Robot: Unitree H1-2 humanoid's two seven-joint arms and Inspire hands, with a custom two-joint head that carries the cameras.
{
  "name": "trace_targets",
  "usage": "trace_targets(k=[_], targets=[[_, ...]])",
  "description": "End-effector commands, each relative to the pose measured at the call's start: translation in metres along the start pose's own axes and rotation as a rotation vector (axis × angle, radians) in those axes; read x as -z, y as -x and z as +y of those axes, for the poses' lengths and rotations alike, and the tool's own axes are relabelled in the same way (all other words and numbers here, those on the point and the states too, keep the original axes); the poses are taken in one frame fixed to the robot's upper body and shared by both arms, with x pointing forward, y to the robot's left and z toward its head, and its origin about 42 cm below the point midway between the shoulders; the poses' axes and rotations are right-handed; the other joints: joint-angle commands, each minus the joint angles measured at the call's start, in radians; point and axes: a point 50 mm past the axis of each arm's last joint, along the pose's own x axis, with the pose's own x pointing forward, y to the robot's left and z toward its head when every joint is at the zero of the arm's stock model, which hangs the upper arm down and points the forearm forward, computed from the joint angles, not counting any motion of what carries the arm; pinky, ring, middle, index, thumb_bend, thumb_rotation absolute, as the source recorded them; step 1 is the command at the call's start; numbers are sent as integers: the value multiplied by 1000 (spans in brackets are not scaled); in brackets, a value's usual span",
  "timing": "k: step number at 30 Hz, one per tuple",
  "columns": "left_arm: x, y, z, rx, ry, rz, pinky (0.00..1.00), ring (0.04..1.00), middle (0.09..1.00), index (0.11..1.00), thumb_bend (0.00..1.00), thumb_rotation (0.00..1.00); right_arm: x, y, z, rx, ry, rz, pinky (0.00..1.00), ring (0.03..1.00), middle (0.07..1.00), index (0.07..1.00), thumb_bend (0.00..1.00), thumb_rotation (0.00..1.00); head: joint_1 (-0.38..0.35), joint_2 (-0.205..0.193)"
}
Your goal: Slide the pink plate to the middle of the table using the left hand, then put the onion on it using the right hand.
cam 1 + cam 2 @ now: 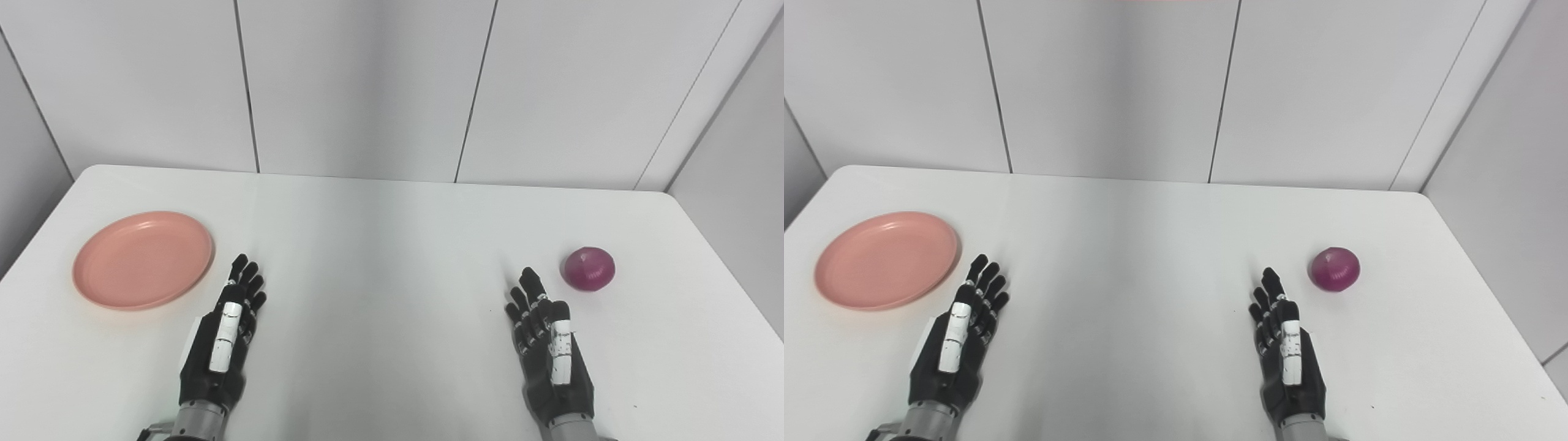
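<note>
Left hand [223, 343]: lower left of frame, fingers stretched out and apart, holding nothing, just right of the plate.
Right hand [548, 346]: lower right, likewise spread and empty.
Pink plate [143, 259]: left side of table [380, 245].
Onion [589, 268]: right side, near right fingertips, not touching.

plate [143, 260] far left on table [392, 245] | onion [589, 269] far right | both well apart, hands nearer

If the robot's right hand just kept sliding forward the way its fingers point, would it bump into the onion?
Probably not. The right hand points forward and slightly left, while the onion sits just right of that line. Ahead is only bare table, then the wall, though depth is uncertain.
</note>
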Motion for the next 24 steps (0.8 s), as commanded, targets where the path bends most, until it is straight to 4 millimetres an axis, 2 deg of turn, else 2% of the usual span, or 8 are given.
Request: trace_targets(k=[1, 8, 9, 12, 15, 19, 24], targets=[[27, 30, -2, -63, 46, 84, 1000, 1000, 994, 994, 716, 829, 39, 26, -23, 65, 2, 168, 1000, 1000, 996, 958, 874, 895, 18, -7], [37, 30, -12, -67, 44, 89, 1000, 996, 991, 991, 711, 834, 43, 28, -37, 68, 2, 173, 1000, 999, 994, 959, 887, 896, 93, -54], [38, 30, -14, -68, 43, 90, 1000, 996, 990, 991, 712, 832, 44, 28, -41, 67, 0, 173, 1000, 1000, 994, 959, 888, 895, 121, -72], [43, 30, -20, -66, 40, 97, 1000, 995, 985, 987, 785, 794, 47, 30, -51, 67, -6, 175, 1000, 1000, 1000, 956, 882, 897, 162, -94], [47, 29, -27, -67, 34, 102, 1000, 992, 981, 985, 798, 784, 48, 31, -61, 68, 0, 174, 1000, 1000, 1000, 956, 881, 904, 198, -109], [51, 29, -35, -73, 27, 105, 1000, 977, 968, 968, 782, 773, 50, 32, -73, 68, 5, 175, 1000, 1000, 1000, 966, 867, 925, 260, -130], [54, 29, -41, -70, 24, 103, 1000, 975, 968, 966, 746, 764, 50, 33, -81, 66, 8, 176, 1000, 1000, 1000, 987, 847, 967, 303, -143]])
